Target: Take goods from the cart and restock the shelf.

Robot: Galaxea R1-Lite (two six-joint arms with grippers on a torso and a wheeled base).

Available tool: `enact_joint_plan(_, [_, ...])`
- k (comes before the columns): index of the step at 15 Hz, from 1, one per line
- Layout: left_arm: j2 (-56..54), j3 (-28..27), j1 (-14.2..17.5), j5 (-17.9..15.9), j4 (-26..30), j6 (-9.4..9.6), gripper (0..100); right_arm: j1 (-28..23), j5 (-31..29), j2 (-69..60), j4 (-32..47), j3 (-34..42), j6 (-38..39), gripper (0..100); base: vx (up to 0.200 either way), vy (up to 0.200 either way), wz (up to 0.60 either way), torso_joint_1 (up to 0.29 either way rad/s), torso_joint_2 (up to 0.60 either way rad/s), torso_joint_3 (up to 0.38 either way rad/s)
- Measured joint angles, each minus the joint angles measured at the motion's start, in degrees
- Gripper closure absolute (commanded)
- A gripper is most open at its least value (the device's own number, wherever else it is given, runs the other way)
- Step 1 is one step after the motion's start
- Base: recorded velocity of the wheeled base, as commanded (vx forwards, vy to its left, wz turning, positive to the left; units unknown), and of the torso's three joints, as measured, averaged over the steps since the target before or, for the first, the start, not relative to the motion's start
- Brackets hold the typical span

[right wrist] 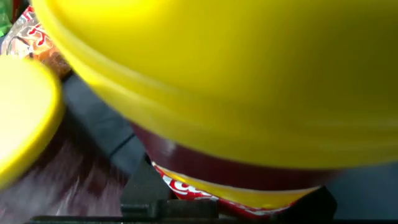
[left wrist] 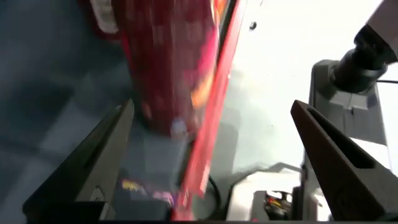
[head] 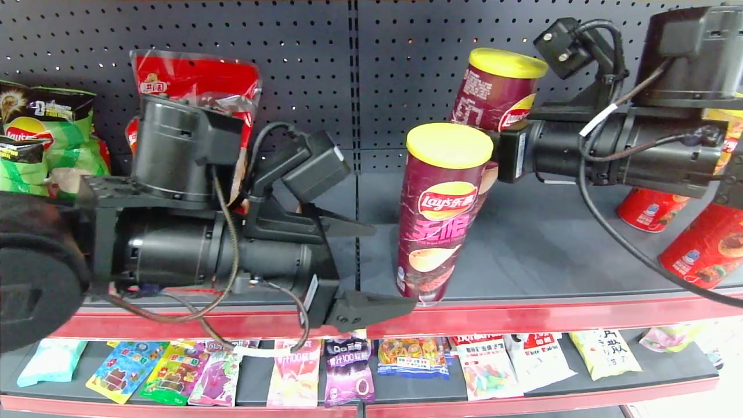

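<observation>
Now left gripper [head: 384, 268] — fingers wide — beside front can [head: 439, 220]; right gripper [head: 498, 148] holds rear can [head: 493, 87]; red cans [head: 650, 210] rightward.

front can [head: 438, 215] at edge, bare shelf [head: 551, 249] beside

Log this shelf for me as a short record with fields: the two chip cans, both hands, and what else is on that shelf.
Standing can: purple cylindrical chip can with yellow plastic lid, upright at the front edge of the grey metal shelf
Held can: matching purple yellow-lidded can, tilted, raised behind the first
Right hand: shut on the held can
Left hand: open, by the standing can's lower part
Also shelved: red chip cans at the right, green crisp bags at the left
</observation>
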Motion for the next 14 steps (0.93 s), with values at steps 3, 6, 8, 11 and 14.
enact_joint_plan(3, [-4.9, 3.0, 0.8, 2.5, -0.1, -3.01, 0, 0.4, 0.1, 3.4, 0.1, -1.8, 0.0, 100, 0.0, 0.0, 0.0, 0.0, 0.0, 0.0])
enact_joint_plan(6, [-7.9, 4.6, 2.4, 2.6, 0.0, -3.21, 0, 0.4, 0.0, 5.1, 0.2, -2.8, 0.1, 100, 0.0, 0.0, 0.0, 0.0, 0.0, 0.0])
enact_joint_plan(8, [-9.2, 5.6, 2.9, 2.6, 0.0, -3.21, 0, 0.4, 0.0, 6.4, 0.4, -4.3, 0.2, 100, 0.0, 0.0, 0.0, 0.0, 0.0, 0.0])
enact_joint_plan(11, [-10.5, 6.2, 3.0, 2.6, 0.0, -3.21, 0, 0.4, 0.0, 8.9, 0.3, -7.8, 0.2, 100, 0.0, 0.0, 0.0, 0.0, 0.0, 0.0])
enact_joint_plan(14, [-11.3, 6.4, 3.1, 3.1, 0.0, -3.28, 0, 0.5, 0.0, 10.8, 0.4, -9.3, 0.2, 100, 0.0, 0.0, 0.0, 0.0, 0.0, 0.0])
